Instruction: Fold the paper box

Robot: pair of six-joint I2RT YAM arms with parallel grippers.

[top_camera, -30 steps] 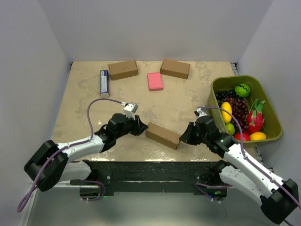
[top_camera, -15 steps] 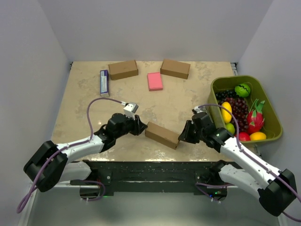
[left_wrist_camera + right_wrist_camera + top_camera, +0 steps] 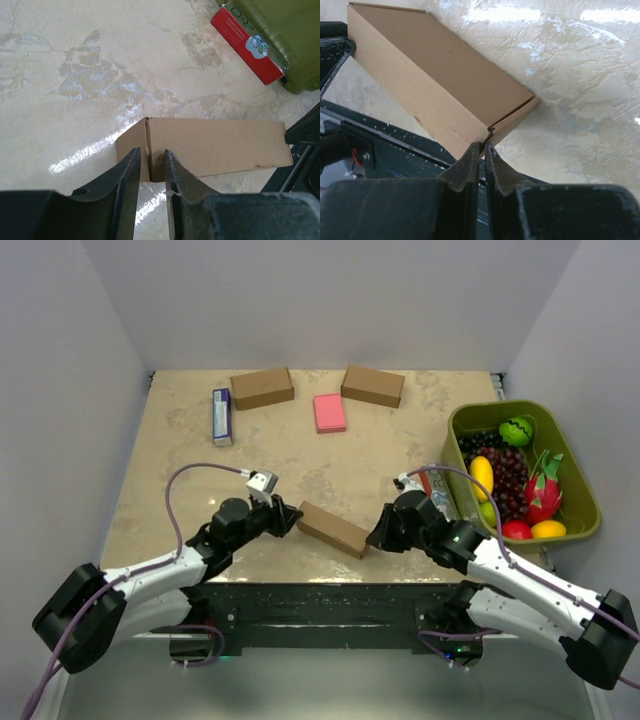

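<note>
Paper box [image 3: 332,529] is held up closed as a slim brown carton above the marbled table [image 3: 380,450] near its front edge, set at a slant between my two claws. My left claw [image 3: 150,152] straddles its left end: the two dark fingers [image 3: 127,172] sit on either side of the end wall, just beside a vertical seam, and are slightly open around that cardboard. My right claw [image 3: 481,145] meets the opposite end at its lower corner, where a flap stands slightly proud of the side wall; its fingers [image 3: 470,165] are squeezed nearly together, and I cannot tell whether any cardboard edge is nipped between them. Seen from above, both arms reach in low from the near edge. At the far side of the table stand two ready-made brown boxes [image 3: 262,387] [image 3: 372,386] with a pink pad [image 3: 329,412] between them and a blue and white carton [image 3: 221,415] to the left. A green bin [image 3: 590,510] of toy fruit sits at the right, with a red carton [image 3: 247,42] touching its wall.
</note>
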